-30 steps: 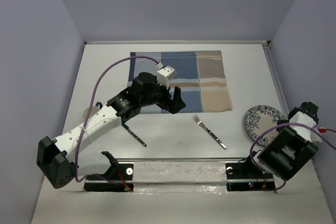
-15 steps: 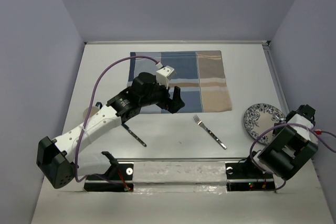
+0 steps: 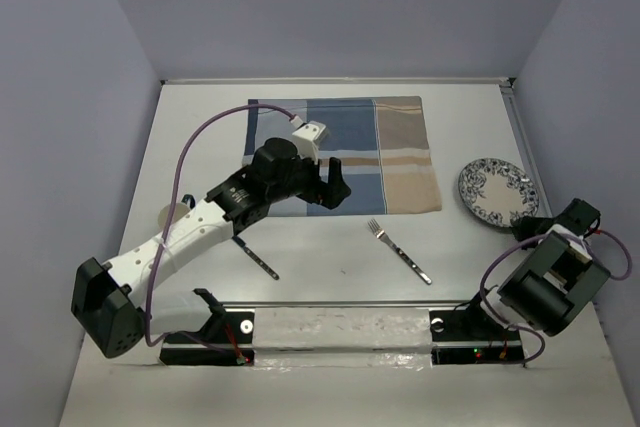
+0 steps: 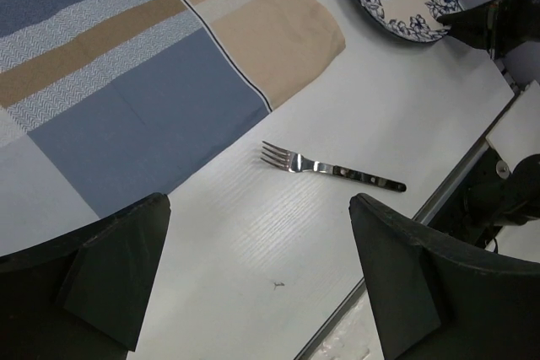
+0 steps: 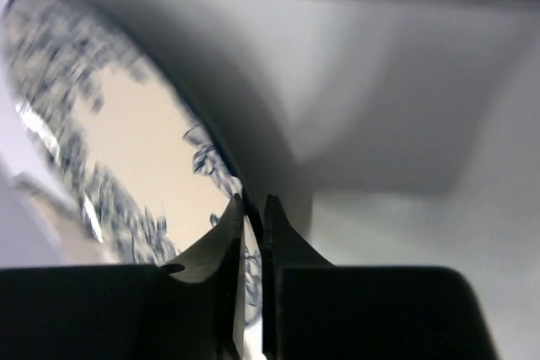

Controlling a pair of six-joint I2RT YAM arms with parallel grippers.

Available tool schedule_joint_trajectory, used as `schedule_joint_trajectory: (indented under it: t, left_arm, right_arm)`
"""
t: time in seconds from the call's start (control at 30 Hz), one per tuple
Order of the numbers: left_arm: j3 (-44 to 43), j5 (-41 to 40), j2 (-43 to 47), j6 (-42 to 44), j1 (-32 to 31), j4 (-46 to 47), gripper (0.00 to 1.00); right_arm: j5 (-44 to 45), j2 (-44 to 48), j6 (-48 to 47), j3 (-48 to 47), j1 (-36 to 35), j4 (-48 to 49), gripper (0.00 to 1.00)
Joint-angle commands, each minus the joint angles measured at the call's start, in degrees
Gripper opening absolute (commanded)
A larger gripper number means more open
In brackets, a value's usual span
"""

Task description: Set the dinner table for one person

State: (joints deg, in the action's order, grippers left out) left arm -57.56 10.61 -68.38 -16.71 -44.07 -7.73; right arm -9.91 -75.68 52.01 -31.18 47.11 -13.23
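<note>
Large rectangular off-white dinner table (image 3: 320,247), flat and level, faint wood grain across its surface

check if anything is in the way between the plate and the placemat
Nothing visible lies between the plate and the placemat. The fork sits nearer the arms, off that line; the left gripper hangs over the mat's near edge.

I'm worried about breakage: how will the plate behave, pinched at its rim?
The plate looks glossy and rigid, so probably fragile and slippery. The right gripper pinches only its rim, so it may tilt or slip.
</note>
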Motion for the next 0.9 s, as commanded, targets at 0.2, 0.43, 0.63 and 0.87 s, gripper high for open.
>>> schedule_joint_trajectory:
  t: [0.2, 0.43, 0.63, 0.87]
  left_arm:
    - [-0.88, -7.09, 5.01, -3.94, 0.57, 1.23, 0.99]
    - [-11.06, -13.23, 4.31, -4.56, 0.66, -4.13, 0.99]
    - [-12.05, -20.96, 7.38, -7.90, 0.92, -8.43, 0.99]
    - [-12.76, -31.96, 9.66, -10.27, 3.11, -17.23, 0.99]
  right_arm:
    - [-12.74, 8.26, 2.28, 2.97, -0.44, 18.56, 0.00]
    - [-20.93, 7.92, 4.59, -12.04, -15.01, 25.54, 0.00]
    - [-19.97, 2.66, 1.78, -23.12, -38.53, 26.59, 0.00]
    - [-19.88, -13.77, 1.60, -32.62, -54.92, 30.28, 0.00]
